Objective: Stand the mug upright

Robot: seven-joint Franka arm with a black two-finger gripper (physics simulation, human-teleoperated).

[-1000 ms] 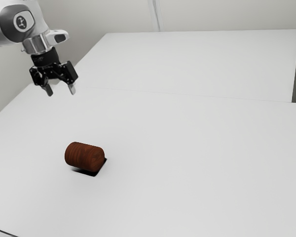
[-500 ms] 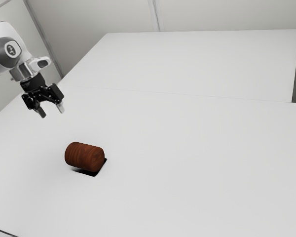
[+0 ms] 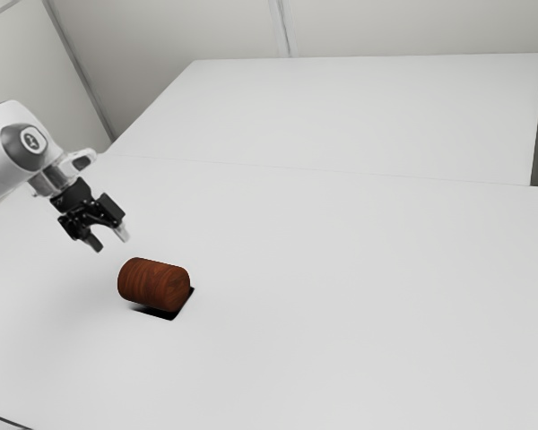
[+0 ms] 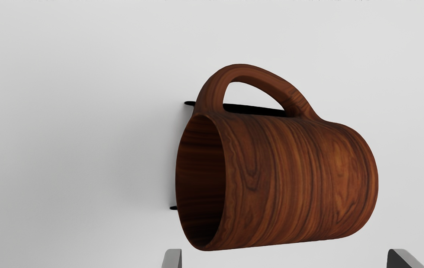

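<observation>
Our fingers (image 3: 121,233) stand wide apart, with nothing held between them. They hang above the white tabletop (image 3: 341,296), pointing down toward it, near the wooden mug (image 3: 152,284) but apart from it. The mug lies on its side, lower than our fingertips and, in the exterior view, toward that view's right from them.

From the wrist view, the mug's length runs roughly along the line from one finger to the other, its body taking up much of the span between them as we see it. Its open mouth (image 4: 201,178) faces out toward one finger's side, and its closed base lies toward the other finger's side. Inside the mouth we see brown, grained wall; deeper in, it is too dark for us to tell what is there. The curved handle (image 4: 212,93) stands out from the side of the body farther from our fingers, so the body lies between them and the handle. Through the handle's loop we see a black shadow (image 4: 253,109) on the tabletop.

Well beyond our fingers and the mug, the exterior view shows a pale wall (image 3: 179,27) behind the tabletop.
</observation>
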